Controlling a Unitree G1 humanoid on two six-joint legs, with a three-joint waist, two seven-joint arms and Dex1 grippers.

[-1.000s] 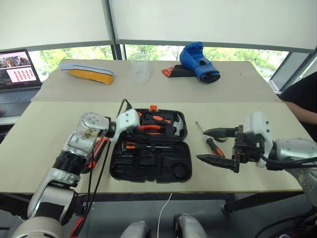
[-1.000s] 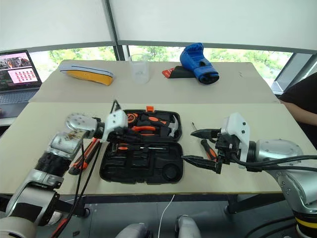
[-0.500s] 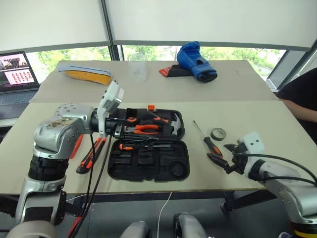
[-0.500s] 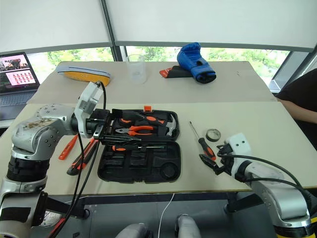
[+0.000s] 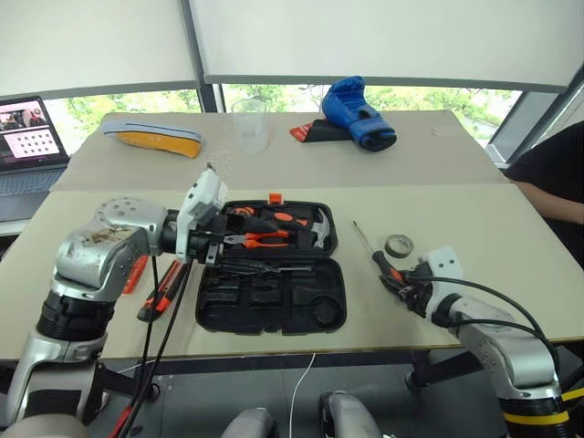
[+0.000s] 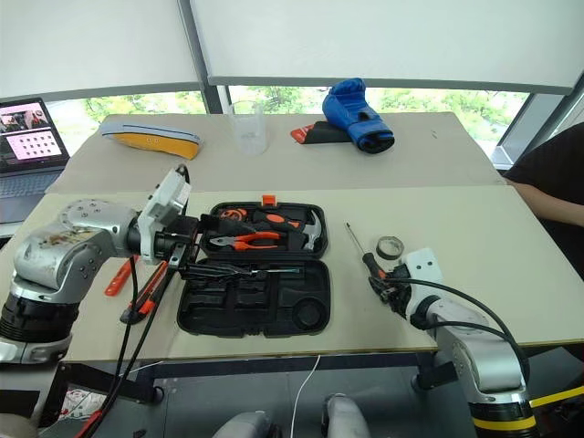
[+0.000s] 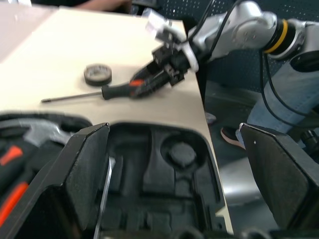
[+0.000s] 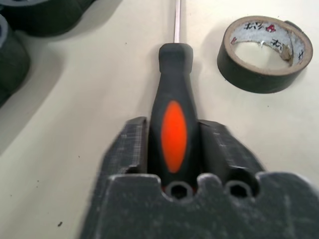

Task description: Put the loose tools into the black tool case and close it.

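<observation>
The right gripper [image 8: 174, 149], which a second ago hung wide open above the table, is now down on the surface and its two fingers are pressed on both sides of the handle of an orange-and-black screwdriver [image 8: 173, 114]; the shaft runs straight ahead from the fingertips and the tool lies flat on the table, not yet lifted. The small tape roll [image 8: 264, 52] lies just beside this gripper, ahead of it and to one side, not touching the screwdriver. The left gripper [image 7: 174, 164] has pulled back from the black tool case [image 5: 274, 292] and its fingers now stand wide apart with nothing between them; the open lower half of the case lies directly in front of it. A long thin tool lies across the case near its hinge, probably a screwdriver just released there, but the view is too poor to be sure. Outside the case, behind the left gripper, the orange-black utility knife [image 5: 162, 290] and a slim orange screwdriver [image 6: 117, 276] wait on the table. I judge that one tool is delivered, one is being picked, and three remain before closing.
</observation>
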